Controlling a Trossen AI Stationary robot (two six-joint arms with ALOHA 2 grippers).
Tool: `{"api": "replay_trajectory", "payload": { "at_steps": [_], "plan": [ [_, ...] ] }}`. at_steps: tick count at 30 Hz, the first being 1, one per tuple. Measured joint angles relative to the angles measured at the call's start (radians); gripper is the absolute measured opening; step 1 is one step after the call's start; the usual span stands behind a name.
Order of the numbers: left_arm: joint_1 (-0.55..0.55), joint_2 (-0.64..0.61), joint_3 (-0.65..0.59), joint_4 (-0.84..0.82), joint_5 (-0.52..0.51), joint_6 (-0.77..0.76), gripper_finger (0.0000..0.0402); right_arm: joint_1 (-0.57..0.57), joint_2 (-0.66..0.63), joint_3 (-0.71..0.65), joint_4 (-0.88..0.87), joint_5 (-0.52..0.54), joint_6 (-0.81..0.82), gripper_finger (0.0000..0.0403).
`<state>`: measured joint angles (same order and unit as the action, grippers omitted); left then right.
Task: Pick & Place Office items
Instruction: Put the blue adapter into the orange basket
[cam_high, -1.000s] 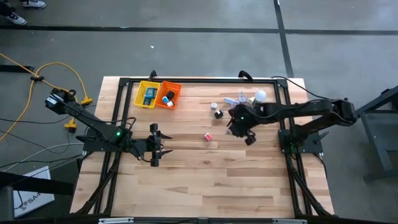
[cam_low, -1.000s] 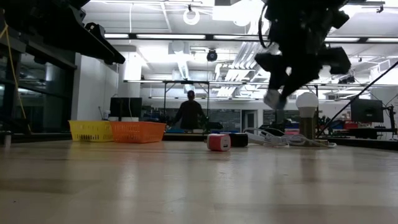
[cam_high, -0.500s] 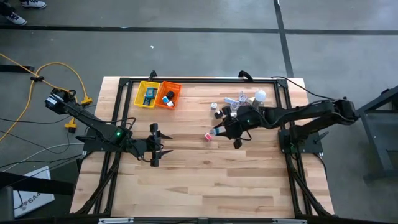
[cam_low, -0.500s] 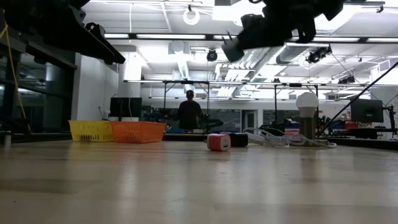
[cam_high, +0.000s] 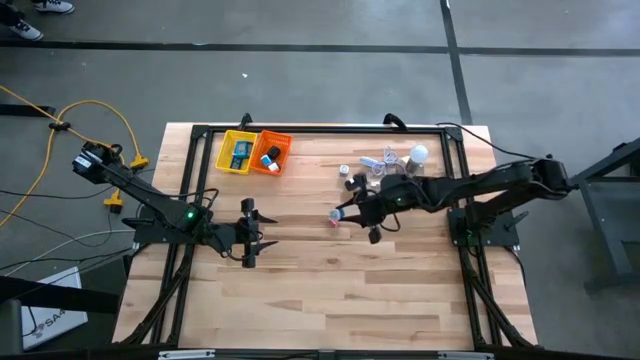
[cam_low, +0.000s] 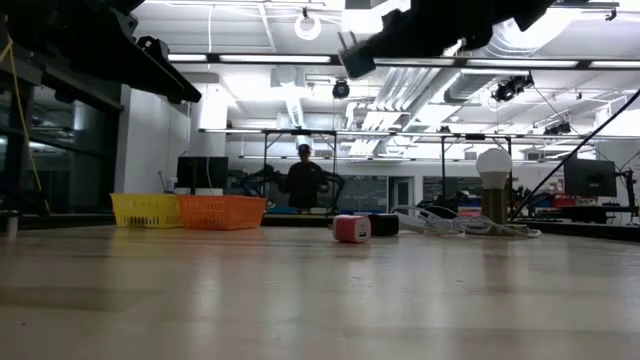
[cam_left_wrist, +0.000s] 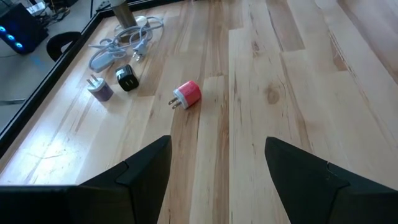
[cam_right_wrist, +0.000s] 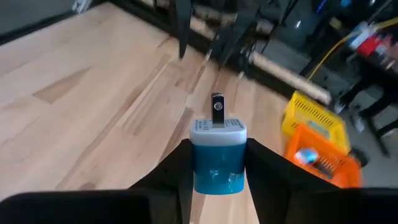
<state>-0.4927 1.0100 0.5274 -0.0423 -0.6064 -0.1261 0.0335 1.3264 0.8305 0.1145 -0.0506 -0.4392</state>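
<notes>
Up above the middle of the table (cam_high: 300, 290), the right gripper (cam_high: 343, 211) pinches a blue plug adapter (cam_right_wrist: 217, 155) between its two fingers, the metal prongs sticking out away from the wrist. It hangs well clear of the wood, just beside and above the pink-red adapter (cam_high: 335, 219), which lies on its side on the boards. A black adapter (cam_left_wrist: 127, 78) and a purplish one (cam_left_wrist: 101, 89) sit near each other further toward the back edge, next to a coiled white cable (cam_left_wrist: 124, 43) and a light bulb (cam_high: 419, 154). The yellow basket (cam_high: 237, 152) and orange basket (cam_high: 271, 153) stand touching at the back left, each with what seem to be small blue and white items inside. The left gripper (cam_high: 250, 233) waits well above the left side, fingers spread with nothing between them.
</notes>
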Motion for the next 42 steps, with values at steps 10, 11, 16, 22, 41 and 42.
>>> {"api": "replay_trajectory", "payload": {
  "at_steps": [10, 11, 16, 22, 41, 42],
  "plan": [
    [0.004, 0.02, 0.001, 0.084, 0.007, 0.047, 0.0249, 0.0, 0.042, 0.001, 0.072, -0.004, 0.027, 0.0112],
    [0.008, 0.021, 0.001, 0.089, 0.009, 0.05, 0.0249, 0.0, 0.043, 0.0, 0.08, -0.004, 0.035, 0.0112],
    [0.027, 0.021, 0.001, 0.152, 0.009, 0.017, 0.0249, 0.0, 0.043, -0.001, 0.151, -0.011, 0.078, 0.011],
    [0.086, 0.021, 0.001, 0.319, 0.008, 0.014, 0.0249, 0.027, 0.043, -0.001, 0.242, -0.028, 0.126, 0.0111],
    [0.218, 0.262, 0.0, 0.813, 0.158, 0.219, 0.0249, 0.074, 0.102, -0.001, 0.443, -0.026, 0.128, 0.011],
    [0.218, 0.282, 0.0, 0.844, 0.158, 0.233, 0.0249, 0.074, 0.103, -0.001, 0.441, -0.027, 0.128, 0.011]
  ]
}}
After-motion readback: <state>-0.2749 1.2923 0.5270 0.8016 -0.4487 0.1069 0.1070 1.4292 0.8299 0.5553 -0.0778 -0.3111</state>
